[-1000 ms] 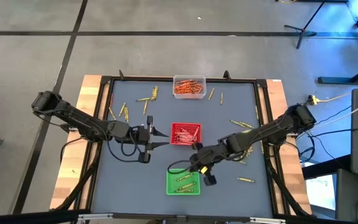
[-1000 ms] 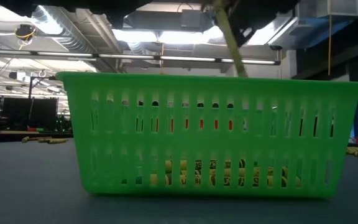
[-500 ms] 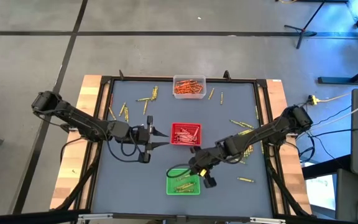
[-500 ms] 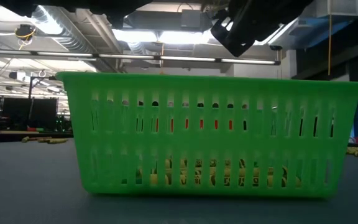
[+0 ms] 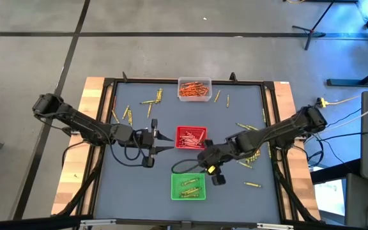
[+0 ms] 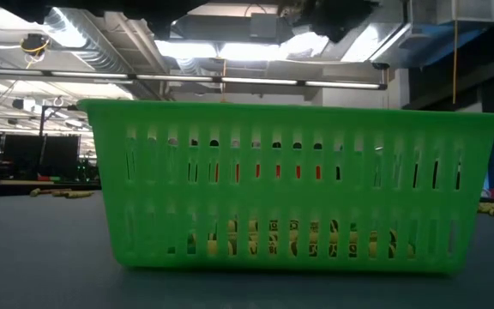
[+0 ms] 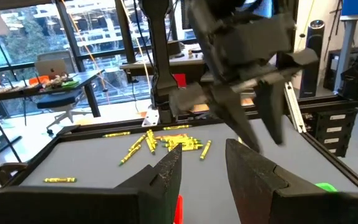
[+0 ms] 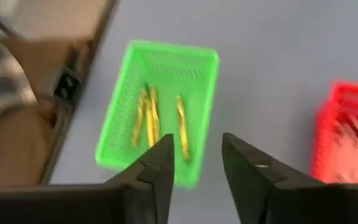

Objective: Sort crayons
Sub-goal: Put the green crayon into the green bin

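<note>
Several yellow-green crayons [image 8: 151, 118] lie in the green tray [image 5: 189, 186] at the near edge of the grey table [image 5: 133, 185]; the low view shows them through the tray's slotted wall. Just above and beyond that tray hangs the right gripper [image 5: 213, 172], its fingers [image 8: 156, 163] apart with nothing between them, the tray lying in the gap in its wrist view. Next back sits the red tray [image 5: 190, 137] with red crayons [image 5: 188, 138] in it. Left of the red tray waits the left gripper [image 5: 161, 142], its fingers [image 7: 166, 174] a little apart and empty. Loose yellow-green crayons [image 5: 243, 128] are scattered on the right side of the table, more [image 5: 151, 101] at the far left. At the far edge stands a clear tray [image 5: 193, 90] holding orange crayons [image 5: 193, 91].
</note>
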You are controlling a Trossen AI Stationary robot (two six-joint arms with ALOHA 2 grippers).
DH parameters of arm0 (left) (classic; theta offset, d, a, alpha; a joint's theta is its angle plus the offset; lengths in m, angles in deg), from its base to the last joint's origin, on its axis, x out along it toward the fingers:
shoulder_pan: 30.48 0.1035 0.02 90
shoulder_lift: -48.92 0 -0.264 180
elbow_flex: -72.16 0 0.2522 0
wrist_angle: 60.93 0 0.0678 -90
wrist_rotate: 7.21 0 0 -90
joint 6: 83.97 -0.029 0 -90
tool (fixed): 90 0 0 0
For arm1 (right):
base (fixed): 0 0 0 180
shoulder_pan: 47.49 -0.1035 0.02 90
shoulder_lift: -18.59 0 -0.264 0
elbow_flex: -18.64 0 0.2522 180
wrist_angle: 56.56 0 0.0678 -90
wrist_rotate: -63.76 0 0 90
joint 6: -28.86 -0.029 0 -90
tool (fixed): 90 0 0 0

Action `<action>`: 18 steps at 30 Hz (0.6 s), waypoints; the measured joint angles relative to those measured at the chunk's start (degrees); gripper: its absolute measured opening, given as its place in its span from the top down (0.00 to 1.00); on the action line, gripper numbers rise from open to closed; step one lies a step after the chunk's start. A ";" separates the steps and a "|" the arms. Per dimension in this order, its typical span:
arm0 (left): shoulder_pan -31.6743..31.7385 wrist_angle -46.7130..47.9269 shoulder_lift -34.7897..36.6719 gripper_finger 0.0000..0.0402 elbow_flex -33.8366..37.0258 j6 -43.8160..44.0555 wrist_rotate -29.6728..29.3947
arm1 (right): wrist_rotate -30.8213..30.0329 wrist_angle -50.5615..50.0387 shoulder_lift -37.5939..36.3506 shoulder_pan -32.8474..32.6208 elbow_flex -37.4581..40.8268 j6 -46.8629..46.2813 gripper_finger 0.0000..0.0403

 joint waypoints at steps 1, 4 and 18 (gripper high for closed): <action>0.02 0.00 0.00 0.73 0.00 0.02 0.00 | -0.85 -3.20 -0.20 0.31 -1.12 0.17 0.65; 0.02 0.00 0.00 0.73 0.00 0.07 0.01 | -5.58 -9.89 -1.26 0.52 -2.53 0.54 0.63; 0.02 0.04 0.00 0.73 0.00 0.13 0.07 | -11.42 -16.74 -15.69 13.50 11.01 1.09 0.65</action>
